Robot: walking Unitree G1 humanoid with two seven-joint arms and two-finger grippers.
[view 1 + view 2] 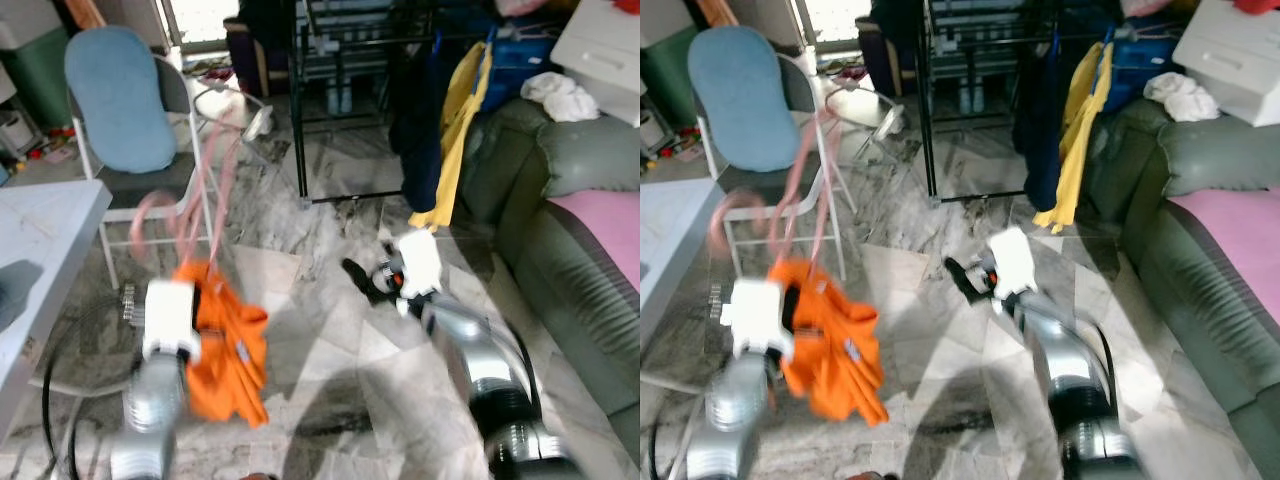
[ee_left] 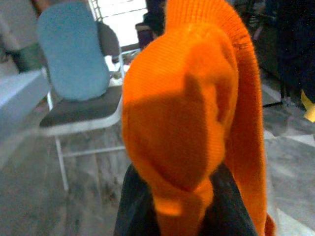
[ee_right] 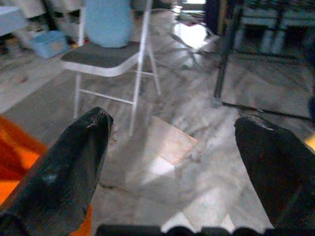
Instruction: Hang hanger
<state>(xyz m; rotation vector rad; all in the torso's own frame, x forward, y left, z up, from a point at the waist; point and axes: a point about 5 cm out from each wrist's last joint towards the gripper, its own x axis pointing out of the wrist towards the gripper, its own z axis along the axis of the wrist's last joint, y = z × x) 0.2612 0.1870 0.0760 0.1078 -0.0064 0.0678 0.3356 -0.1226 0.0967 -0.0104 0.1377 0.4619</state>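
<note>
Marble floor (image 1: pixel 330 330), rack (image 1: pixel 350 100) ahead | left gripper (image 1: pixel 205 290) clamped on shirt fabric, orange shirt (image 1: pixel 230 350) dangling, carried for hanging | right gripper (image 1: pixel 360 278) spread, empty, likely ready to assist

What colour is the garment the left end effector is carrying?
Bright orange. The garment hangs at the left end effector, on a pink hanger; clearest in the left eye view.

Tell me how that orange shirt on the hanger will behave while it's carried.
The orange shirt sags in folds below the left gripper, so it is probably floppy and light. Its pink hanger looks blurred, so the load may swing.
</note>
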